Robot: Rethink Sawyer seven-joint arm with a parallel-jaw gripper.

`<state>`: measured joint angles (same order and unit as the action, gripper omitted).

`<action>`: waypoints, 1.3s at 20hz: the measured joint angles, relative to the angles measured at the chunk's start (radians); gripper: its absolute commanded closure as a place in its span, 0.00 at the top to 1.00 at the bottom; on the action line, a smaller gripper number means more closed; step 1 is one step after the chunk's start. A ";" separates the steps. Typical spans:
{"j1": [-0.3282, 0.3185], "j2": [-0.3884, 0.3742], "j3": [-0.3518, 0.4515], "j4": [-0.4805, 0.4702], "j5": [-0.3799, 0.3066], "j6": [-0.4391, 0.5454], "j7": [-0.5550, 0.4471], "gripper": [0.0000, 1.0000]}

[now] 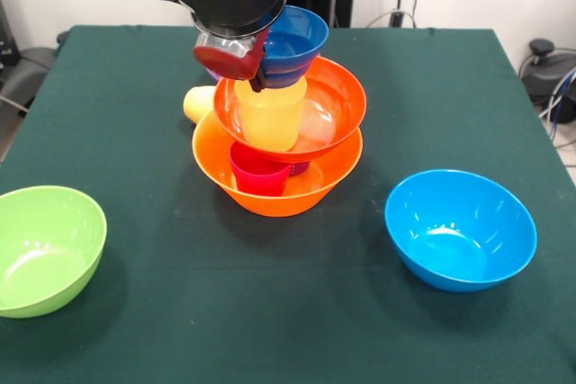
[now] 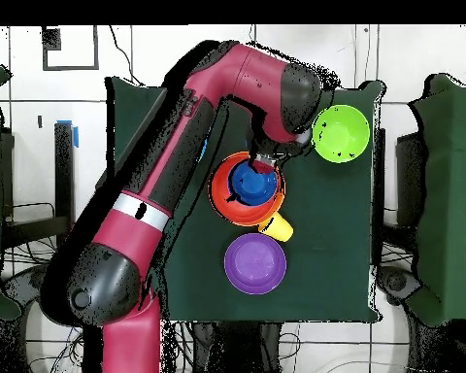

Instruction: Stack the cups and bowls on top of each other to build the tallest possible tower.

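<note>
The gripper (image 1: 258,78) is hanging over the tower (image 1: 279,146) at mid-table, its grip impossible to tell, while the dark blue bowl (image 1: 292,42) is sitting atop, the green bowl (image 1: 45,249) and light blue bowl (image 1: 461,229) lying apart.

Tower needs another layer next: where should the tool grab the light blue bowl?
Take the light blue bowl by its rim, coming straight down from above. It sits upright and open, apart from the tower, so one finger can probably go inside the thin wall and one outside.

No readable text or labels anywhere.
</note>
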<state>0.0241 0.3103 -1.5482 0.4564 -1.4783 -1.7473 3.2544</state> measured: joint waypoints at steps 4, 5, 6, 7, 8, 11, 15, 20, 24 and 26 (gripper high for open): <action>0.000 0.000 0.000 -0.001 0.000 0.000 0.000 0.00; 0.000 0.000 0.000 -0.001 0.000 0.000 0.000 0.00; 0.000 0.000 0.000 -0.003 0.000 0.000 0.000 0.00; 0.000 0.000 0.000 -0.004 0.001 0.000 0.000 0.00; 0.000 0.000 0.000 -0.005 0.001 0.000 0.000 0.00; 0.000 0.000 -0.002 -0.013 0.003 0.000 0.000 0.00; 0.000 0.000 -0.009 -0.022 0.006 0.000 0.000 0.00; 0.000 0.000 -0.014 -0.026 0.010 0.000 0.000 1.00; 0.000 -0.001 -0.015 -0.026 0.012 0.011 0.000 1.00; 0.000 -0.001 -0.015 -0.026 0.014 0.022 0.000 1.00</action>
<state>0.0239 0.3094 -1.5635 0.4304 -1.4646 -1.7252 3.2546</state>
